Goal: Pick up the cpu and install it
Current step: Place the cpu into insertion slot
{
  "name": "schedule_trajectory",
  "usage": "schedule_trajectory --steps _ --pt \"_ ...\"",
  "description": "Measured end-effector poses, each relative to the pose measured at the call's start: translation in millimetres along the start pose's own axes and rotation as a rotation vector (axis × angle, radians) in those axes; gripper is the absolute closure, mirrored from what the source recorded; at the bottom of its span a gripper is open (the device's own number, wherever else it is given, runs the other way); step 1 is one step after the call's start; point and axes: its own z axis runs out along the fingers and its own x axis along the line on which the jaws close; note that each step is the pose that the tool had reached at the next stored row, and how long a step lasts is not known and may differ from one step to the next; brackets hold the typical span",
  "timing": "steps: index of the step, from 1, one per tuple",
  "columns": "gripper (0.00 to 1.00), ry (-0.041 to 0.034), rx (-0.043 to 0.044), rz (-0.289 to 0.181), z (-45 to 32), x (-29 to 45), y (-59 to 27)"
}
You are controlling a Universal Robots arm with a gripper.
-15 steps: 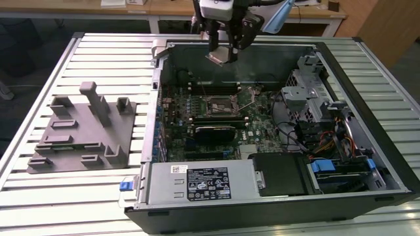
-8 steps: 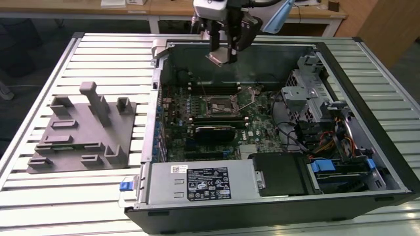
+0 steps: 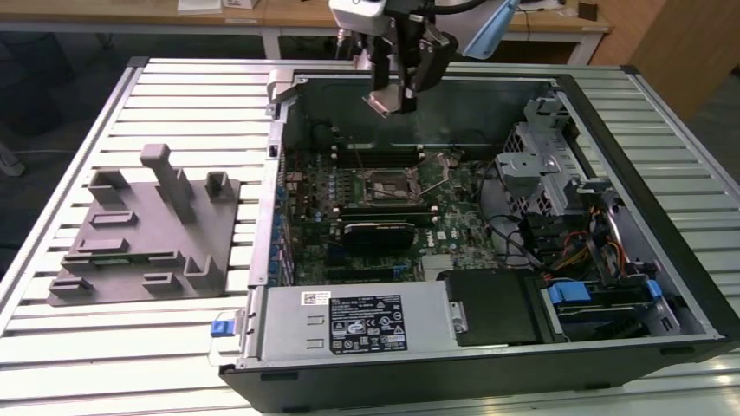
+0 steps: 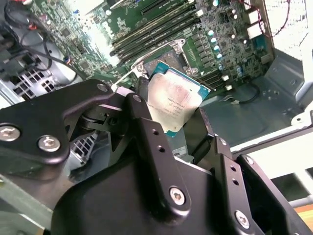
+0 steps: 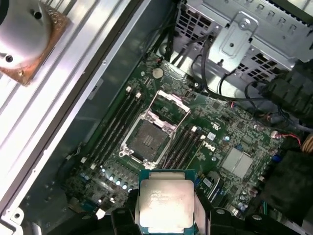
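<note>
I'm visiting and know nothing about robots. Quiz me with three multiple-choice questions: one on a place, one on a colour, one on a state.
1. Where is the small square silver-topped cpu? A. on the floor. B. held by the black end effector above the open computer case. C. in a person's hand.
2. What colour is the plastic fixture with upright posts? A. grey. B. red. C. yellow.
3. The motherboard's cpu socket is: A. fan-covered. B. open and empty. C. holding a chip.
Answers: 1 B, gripped by its edges; 2 A, grey throughout; 3 B, frame lifted.
</note>
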Motion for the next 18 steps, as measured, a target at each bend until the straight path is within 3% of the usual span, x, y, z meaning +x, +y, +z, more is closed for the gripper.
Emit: schedule_trajectory --steps 18 --pt "0.47 -0.0073 0.0018 0.181 1.9 0.0 -0.1"
